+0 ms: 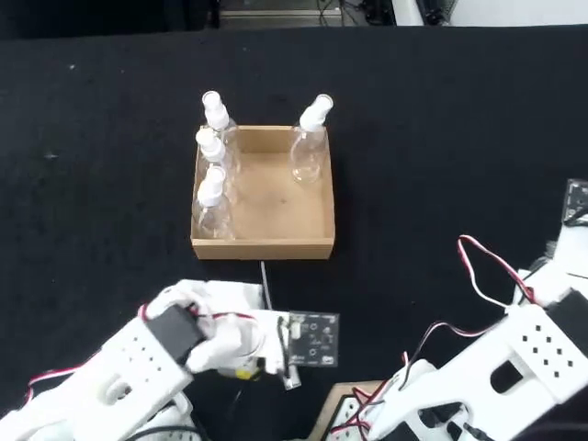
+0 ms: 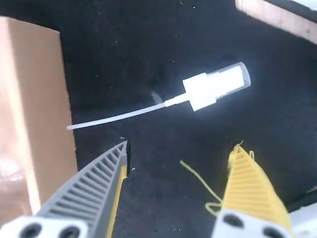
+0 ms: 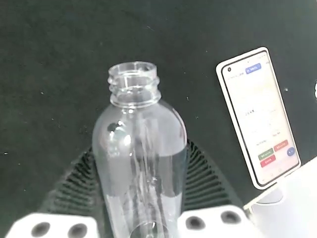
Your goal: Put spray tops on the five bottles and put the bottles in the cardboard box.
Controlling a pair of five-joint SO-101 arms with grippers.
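My left gripper [image 2: 181,148], jaws apart, hangs just short of the white plastic spray top [image 2: 205,91]. It lies flat on the black table [image 2: 148,39], crosswise to my jaws, with its thin tube pointing toward the brown cardboard box [image 2: 29,99]. My right gripper [image 3: 143,198] is clamped on the clear uncapped plastic bottle [image 3: 141,144], tipped well over.

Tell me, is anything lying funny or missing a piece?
Yes. One spray top lies flat on the black table beside the cardboard box, loose, its thin tube sticking out. The bottle in the right gripper has a bare, open neck.
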